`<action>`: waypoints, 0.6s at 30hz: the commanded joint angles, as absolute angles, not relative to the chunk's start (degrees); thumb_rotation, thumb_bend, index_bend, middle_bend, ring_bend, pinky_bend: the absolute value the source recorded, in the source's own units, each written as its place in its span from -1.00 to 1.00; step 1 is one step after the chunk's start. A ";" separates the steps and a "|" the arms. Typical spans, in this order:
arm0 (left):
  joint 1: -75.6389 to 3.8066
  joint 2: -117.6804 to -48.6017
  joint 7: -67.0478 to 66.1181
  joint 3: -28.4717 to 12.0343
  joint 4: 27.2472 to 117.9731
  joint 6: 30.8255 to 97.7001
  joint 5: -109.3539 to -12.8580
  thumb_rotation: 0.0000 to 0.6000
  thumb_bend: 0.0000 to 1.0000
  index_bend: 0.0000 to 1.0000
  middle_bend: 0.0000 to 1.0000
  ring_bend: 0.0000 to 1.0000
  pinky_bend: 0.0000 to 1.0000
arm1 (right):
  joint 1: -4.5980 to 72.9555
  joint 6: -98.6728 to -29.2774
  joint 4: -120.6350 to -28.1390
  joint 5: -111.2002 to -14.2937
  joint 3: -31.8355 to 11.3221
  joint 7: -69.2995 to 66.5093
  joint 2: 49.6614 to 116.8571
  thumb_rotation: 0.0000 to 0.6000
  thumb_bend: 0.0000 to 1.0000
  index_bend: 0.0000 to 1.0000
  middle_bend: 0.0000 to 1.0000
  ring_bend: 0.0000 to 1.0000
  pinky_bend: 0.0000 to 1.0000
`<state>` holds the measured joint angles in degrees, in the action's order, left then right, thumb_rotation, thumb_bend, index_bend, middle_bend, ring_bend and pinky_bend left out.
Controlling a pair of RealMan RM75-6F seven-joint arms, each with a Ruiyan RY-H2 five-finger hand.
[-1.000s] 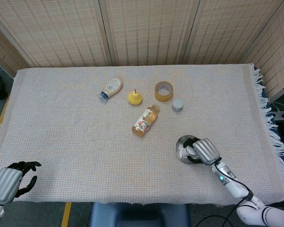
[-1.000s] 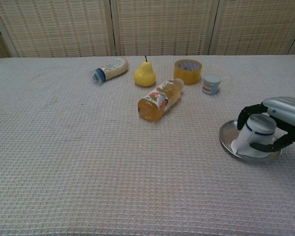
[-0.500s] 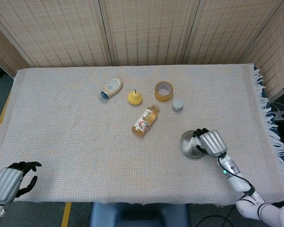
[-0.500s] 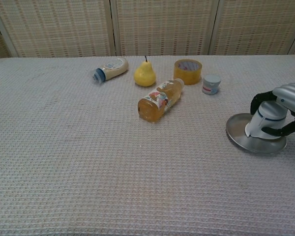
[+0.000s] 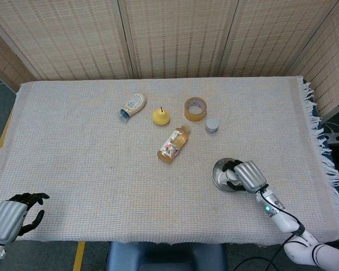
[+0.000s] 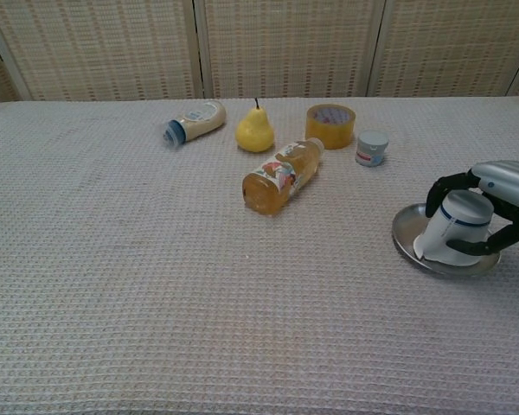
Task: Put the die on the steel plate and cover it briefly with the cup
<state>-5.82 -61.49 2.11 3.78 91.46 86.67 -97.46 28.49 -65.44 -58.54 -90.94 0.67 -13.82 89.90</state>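
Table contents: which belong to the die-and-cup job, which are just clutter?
Job:
steel plate
cup, upside down on the plate, gripped by the right hand
die: not visible

Clutter:
pear
juice bottle
tape roll
squeeze bottle
small jar

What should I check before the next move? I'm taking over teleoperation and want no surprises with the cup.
1. Right hand grips the cup: ok, fingers wrap it on both sides.
2. Cup is upside down over the plate: ok, its wide rim faces down onto the steel.
3. Cup sits flat: not ok, it looks slightly tilted in the chest view.
4. Die is under the cup: cannot tell, no die shows in either view.
5. Bottle and small jar stand clear of the plate: ok.
6. Left hand is out of the way: ok, it is at the near left table edge, holding nothing.
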 commanded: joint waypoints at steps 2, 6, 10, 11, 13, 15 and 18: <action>-5.86 -61.48 2.25 3.74 91.46 86.57 -97.34 1.00 -0.13 -0.29 -0.08 -0.17 -0.01 | 28.70 -67.02 -53.35 -90.80 -0.51 -9.87 92.09 1.00 -0.49 0.15 -0.02 -0.16 0.65; -5.89 -61.48 2.37 3.73 91.45 86.47 -97.23 1.00 -0.13 -0.29 -0.08 -0.17 -0.01 | 29.05 -67.35 -50.02 -90.87 -0.80 -9.69 93.39 1.00 -0.48 0.15 -0.02 -0.16 0.65; -5.92 -61.50 2.26 3.73 91.43 86.40 -97.22 1.00 -0.13 -0.29 -0.08 -0.17 -0.01 | 29.21 -67.10 -49.73 -91.13 -0.39 -12.42 93.81 1.00 -0.48 0.15 -0.02 -0.16 0.65; -5.91 -61.50 2.21 3.73 91.44 86.42 -97.23 1.00 -0.13 -0.29 -0.08 -0.17 -0.01 | 29.25 -66.69 -50.54 -91.27 -0.04 -13.82 93.50 1.00 -0.48 0.15 -0.02 -0.16 0.65; -5.86 -61.49 2.17 3.78 91.48 86.45 -97.26 1.00 -0.13 -0.29 -0.08 -0.17 -0.01 | 29.43 -66.35 -51.94 -91.92 0.69 -15.98 92.79 1.00 -0.48 0.15 -0.02 -0.16 0.64; -5.85 -61.49 2.12 3.77 91.54 86.49 -97.28 1.00 -0.13 -0.29 -0.08 -0.17 -0.01 | 29.73 -66.72 -52.78 -93.38 1.73 -17.92 92.02 1.00 -0.48 0.15 -0.02 -0.16 0.64; -5.84 -61.50 2.04 3.81 91.57 86.54 -97.38 1.00 -0.13 -0.29 -0.08 -0.17 -0.01 | 29.81 -67.93 -52.91 -94.86 2.63 -19.28 91.69 1.00 -0.48 0.15 -0.02 -0.16 0.64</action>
